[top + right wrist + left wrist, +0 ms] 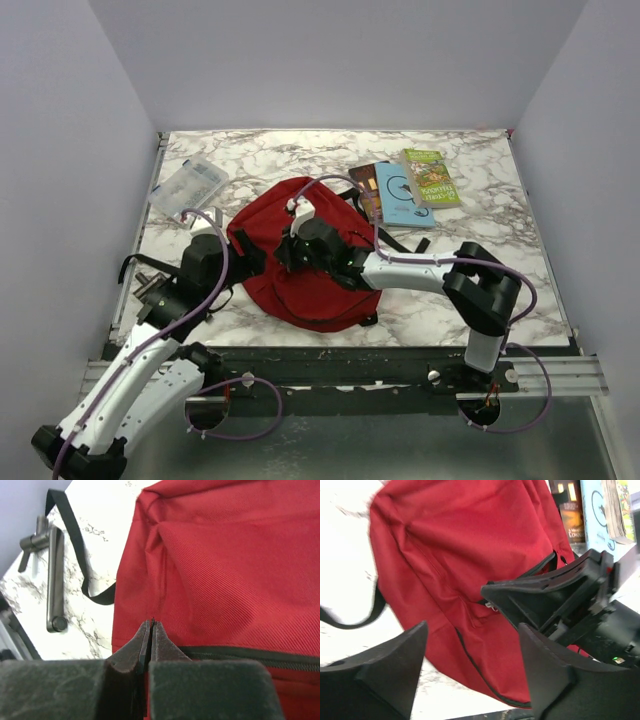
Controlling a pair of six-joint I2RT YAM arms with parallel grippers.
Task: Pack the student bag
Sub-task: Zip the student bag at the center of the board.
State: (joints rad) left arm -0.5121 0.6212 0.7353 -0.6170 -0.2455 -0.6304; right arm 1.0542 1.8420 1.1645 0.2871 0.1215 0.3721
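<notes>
The dark red student bag (300, 285) lies flat in the middle of the marble table, and it also fills the left wrist view (470, 545) and the right wrist view (240, 555). My right gripper (292, 250) rests on top of the bag by its black zipper (260, 656). Its jaws (151, 624) are pressed together with a thin dark sliver between the tips, apparently the zipper pull. My left gripper (472, 627) is open and empty, low over the bag's near left edge, close to the right gripper (540, 600).
A clear plastic case (188, 187) lies at the back left. Books (405, 188) lie at the back right, beyond the bag. A black strap (75, 545) trails off the bag to the left, near a metal clamp handle (52, 580) at the table's left edge.
</notes>
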